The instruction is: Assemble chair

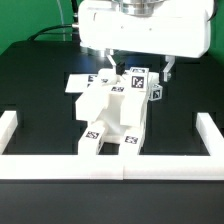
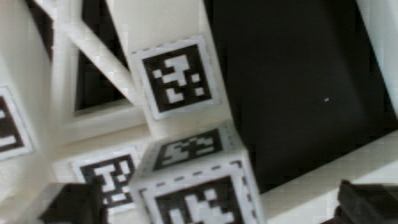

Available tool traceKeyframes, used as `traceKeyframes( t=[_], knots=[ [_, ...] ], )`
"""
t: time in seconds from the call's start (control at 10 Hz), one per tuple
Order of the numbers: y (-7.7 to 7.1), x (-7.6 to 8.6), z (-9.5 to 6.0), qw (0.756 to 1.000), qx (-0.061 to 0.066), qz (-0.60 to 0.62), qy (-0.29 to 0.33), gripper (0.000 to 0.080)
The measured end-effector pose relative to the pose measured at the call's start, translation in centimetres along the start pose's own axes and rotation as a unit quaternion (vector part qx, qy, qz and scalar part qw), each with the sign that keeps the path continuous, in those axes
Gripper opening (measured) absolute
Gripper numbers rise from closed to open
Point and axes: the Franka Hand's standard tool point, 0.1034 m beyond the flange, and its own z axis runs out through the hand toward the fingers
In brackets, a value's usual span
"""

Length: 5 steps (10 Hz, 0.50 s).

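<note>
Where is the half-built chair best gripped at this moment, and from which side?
Probably the tagged block standing highest on the chair, taken from straight above. Its flat upright sides suit a pinch, and the open tool hangs over it, straddling it.

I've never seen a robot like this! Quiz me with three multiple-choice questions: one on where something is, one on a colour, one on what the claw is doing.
1. Where do the chair parts stand?
A on a border rail; B in the middle of the table; C lifted in the air.
2. What colour is the table?
A white; B grey; C black.
3. How is the gripper?
A open; B shut and empty; C shut on a rail.

Answers:
1. B, the parts rest at the table's centre.
2. C, the surface is black around the white parts.
3. A, its jaws stand wide apart, clamping nothing.
</note>
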Motion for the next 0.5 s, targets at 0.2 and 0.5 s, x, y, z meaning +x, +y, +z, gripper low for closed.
traceKeyframes(
  t=[0.2,0.5],
  knots=[
    [0.1,0.0,0.0,0.996,-0.005,-0.084,0.001,0.0649],
    [1.2,0.1,0.7,0.981,-0.009,-0.193,0.004,0.0649]
  ],
)
